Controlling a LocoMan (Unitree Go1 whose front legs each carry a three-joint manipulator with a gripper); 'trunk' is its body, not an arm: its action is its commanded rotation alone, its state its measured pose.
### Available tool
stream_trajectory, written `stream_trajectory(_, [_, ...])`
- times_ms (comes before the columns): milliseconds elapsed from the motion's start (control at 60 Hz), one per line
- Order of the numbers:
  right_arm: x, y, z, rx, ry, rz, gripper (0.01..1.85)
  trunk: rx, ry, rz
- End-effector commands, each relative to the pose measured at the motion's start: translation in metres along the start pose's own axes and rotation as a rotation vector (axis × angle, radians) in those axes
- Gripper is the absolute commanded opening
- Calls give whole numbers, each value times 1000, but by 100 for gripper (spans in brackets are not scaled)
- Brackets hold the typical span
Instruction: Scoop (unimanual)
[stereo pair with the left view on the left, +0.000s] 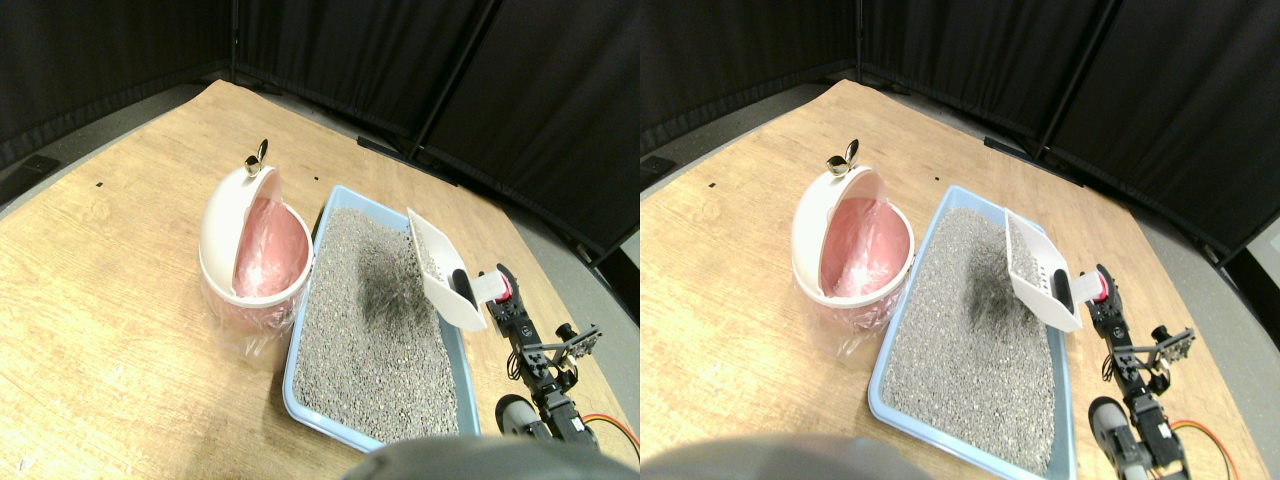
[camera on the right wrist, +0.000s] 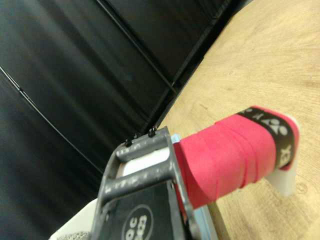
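A blue litter tray (stereo pair with the left view on the left: 299, 392) full of grey litter (stereo pair with the left view on the left: 370, 330) lies in the middle of the wooden floor. Above its right rim hangs a white slotted scoop (stereo pair with the left view on the left: 440, 278), raised and tipped on its side, with some grey grains in its far end. Its red-wrapped handle (camera on the right wrist: 230, 155) points right into my right gripper (stereo pair with the left view on the left: 503, 290), which is shut on it. Close against the tray's left side stands a white round bin (stereo pair with the left view on the left: 222, 232) with a pink liner and its lid tilted open.
A small gold knob (stereo pair with the left view on the left: 256, 160) tops the bin's lid. Black curtains (stereo pair with the left view on the left: 500, 90) close off the back and right. My arm's orange cable (stereo pair with the left view on the left: 612, 427) trails at the lower right, near the floor panel's edge. Bare wood (stereo pair with the left view on the left: 110, 280) spreads left of the bin.
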Motion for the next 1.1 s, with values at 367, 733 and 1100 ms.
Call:
stream_trajectory(367, [6,15,-3,131,-3,14,6,-8,-26,7])
stream_trajectory(733, [9,21,-7,195,3,3,6,-11,-24,14])
stream_trajectory(1100, [15,29,-5,317,26,-4,6,-19,-28,26])
